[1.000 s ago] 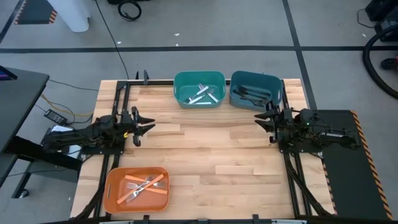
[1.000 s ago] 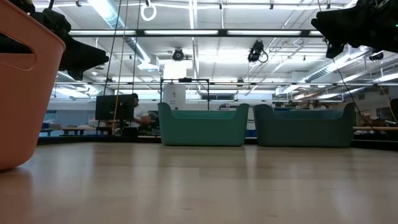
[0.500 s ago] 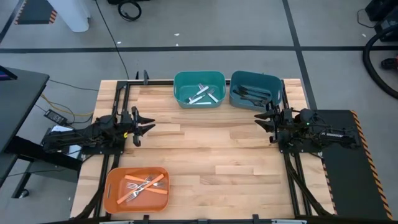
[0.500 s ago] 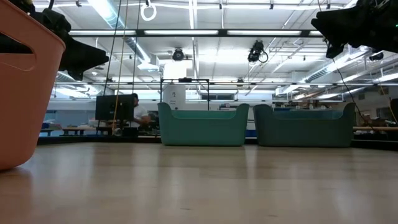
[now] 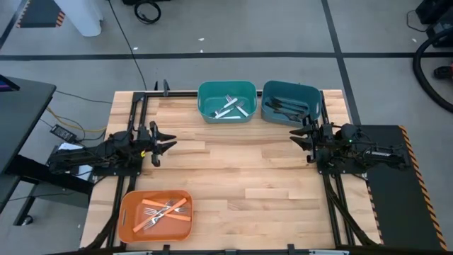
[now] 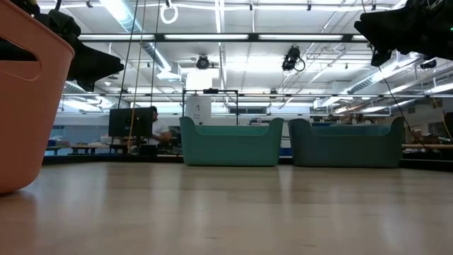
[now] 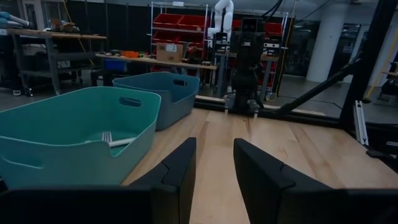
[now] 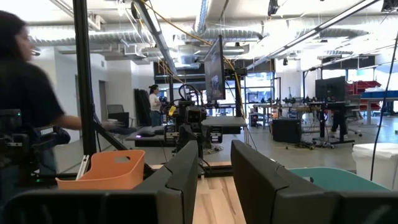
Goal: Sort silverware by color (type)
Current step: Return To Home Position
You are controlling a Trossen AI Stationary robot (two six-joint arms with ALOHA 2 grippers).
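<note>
Sorting looks done: no silverware is seen loose on the table [image 5: 241, 173]. Orange forks [image 5: 164, 210] are piled in the orange bin [image 5: 126, 212] on the left arm's side. White forks [image 5: 230, 108] lie in the teal bin [image 5: 204, 99], black forks [image 5: 284, 108] in the blue bin [image 5: 316, 99] just beside it at the far edge. Left gripper [image 5: 167, 142] and right gripper [image 5: 297, 137] are held up off the wood at opp. table edges, jaws parted w/ nothing between, prob. parked so the work area is left free.

readable text: none | brands, numbers: none | background: perhaps too distant to read
</note>
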